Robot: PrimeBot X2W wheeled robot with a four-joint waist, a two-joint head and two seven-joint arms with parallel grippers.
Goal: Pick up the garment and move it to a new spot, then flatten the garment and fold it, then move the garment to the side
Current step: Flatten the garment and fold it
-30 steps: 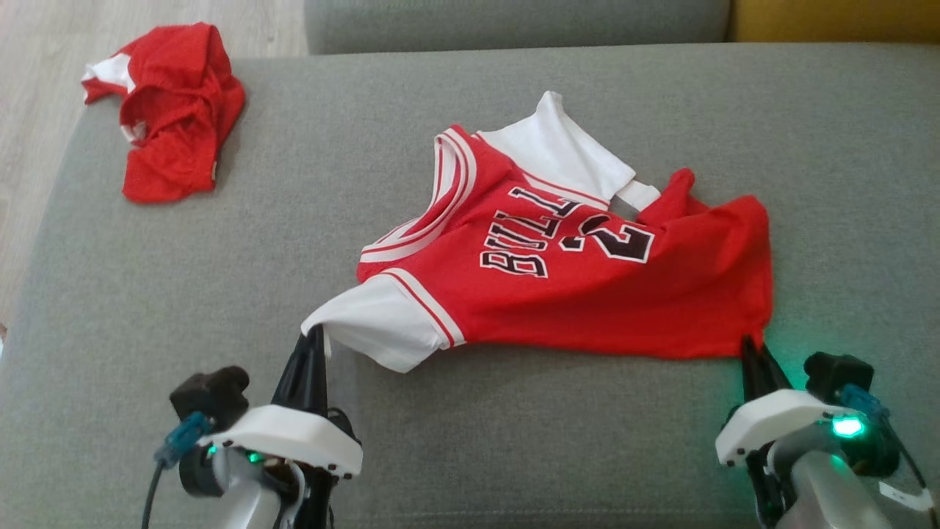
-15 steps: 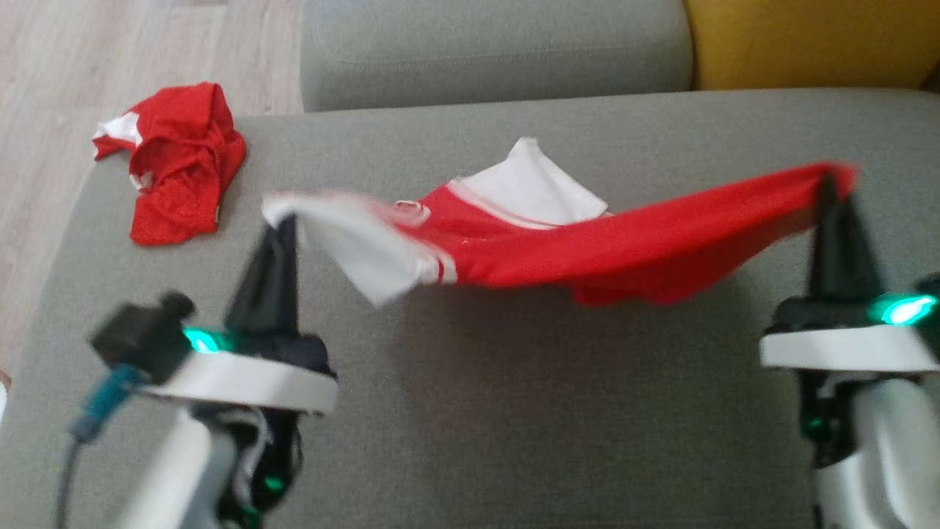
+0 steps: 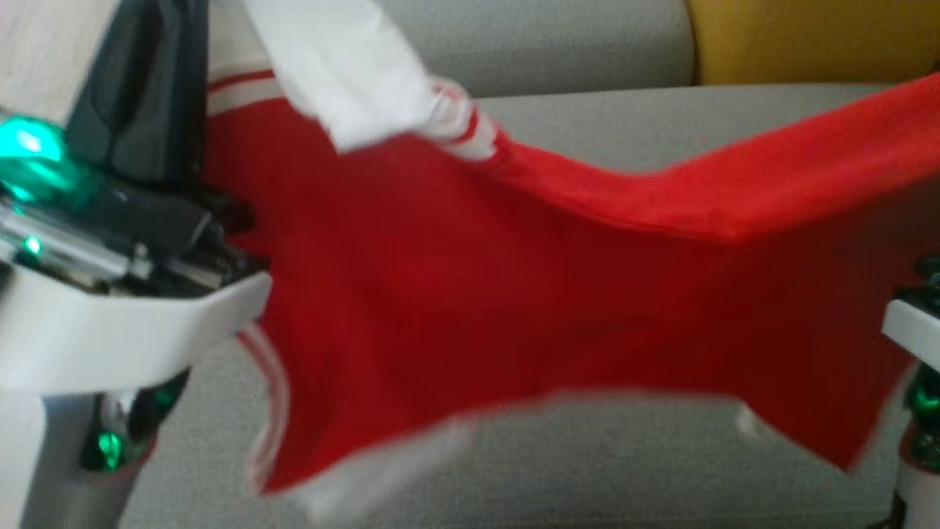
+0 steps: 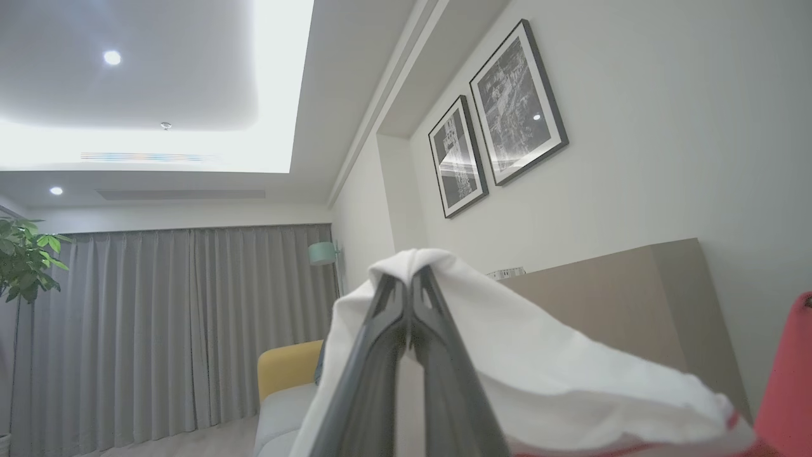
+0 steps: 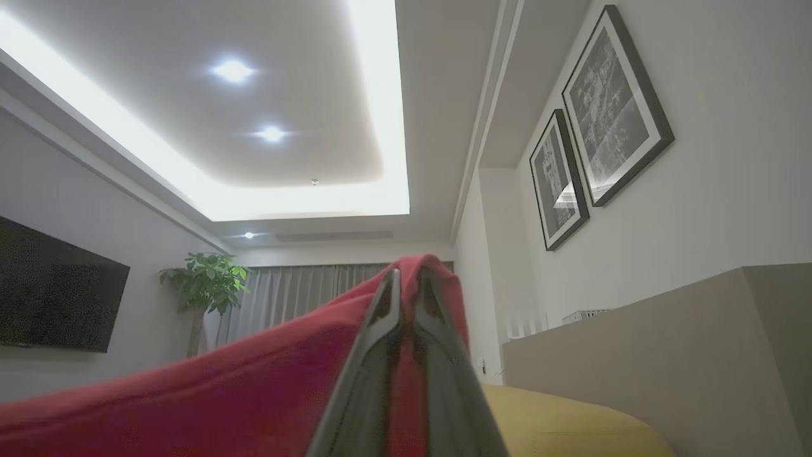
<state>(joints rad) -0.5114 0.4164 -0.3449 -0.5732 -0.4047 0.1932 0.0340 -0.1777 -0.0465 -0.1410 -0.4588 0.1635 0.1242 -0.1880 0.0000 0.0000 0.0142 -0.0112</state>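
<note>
The garment (image 3: pixel 514 294), a red jersey with white sleeves and striped trim, hangs in the air above the grey sofa, stretched between my two grippers and blurred. In the left wrist view my left gripper (image 4: pixel 409 279) is shut on a white sleeve (image 4: pixel 539 355). Its dark fingers (image 3: pixel 147 88) rise at the upper left of the head view. My right gripper (image 5: pixel 406 276) is shut on the red hem (image 5: pixel 254 387), and its white housing (image 3: pixel 910 330) shows at the right edge of the head view. Both grippers point upward toward the ceiling.
The grey sofa seat (image 3: pixel 661 455) lies under the hanging cloth, with a grey back cushion (image 3: pixel 558 51) and a yellow cushion (image 3: pixel 808 37) behind it. The wrist views show a wall with framed pictures (image 4: pixel 501 139), curtains (image 4: pixel 171 330), a plant (image 5: pixel 206 279) and a dark screen (image 5: pixel 57 292).
Both grippers have risen with the garment, lifting it off the sofa seat. It went from lying flat to hanging high and close to the head camera.
</note>
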